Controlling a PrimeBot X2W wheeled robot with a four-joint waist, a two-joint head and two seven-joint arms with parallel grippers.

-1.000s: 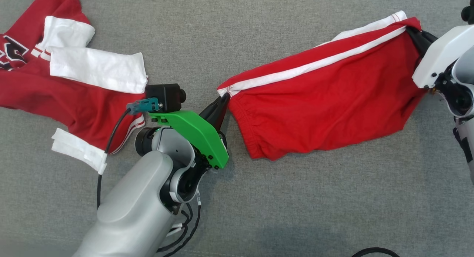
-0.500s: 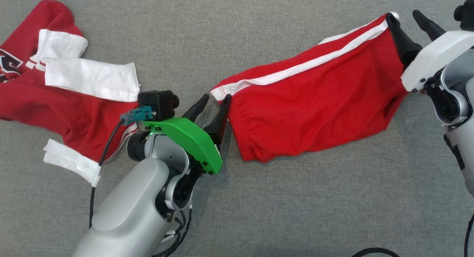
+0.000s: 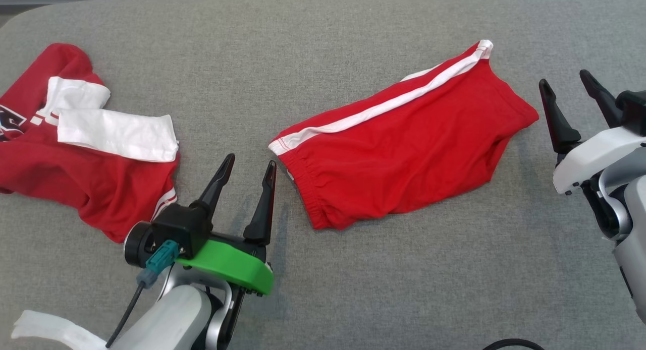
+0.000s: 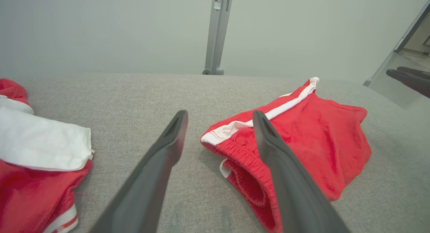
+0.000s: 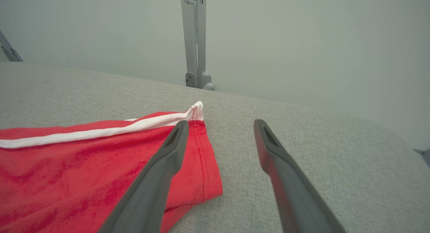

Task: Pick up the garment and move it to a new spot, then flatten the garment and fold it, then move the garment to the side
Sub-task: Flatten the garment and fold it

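Two-sidedly flanking shorts with left pincer and right pincer spread empty (laid out flat), readying for folding.

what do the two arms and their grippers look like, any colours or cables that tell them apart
Both grippers have two long black fingers tapering to points. The left gripper is mounted on a bright green bracket, with a teal connector and black cable, on a silver-grey forearm. The right gripper has a white bracket instead.
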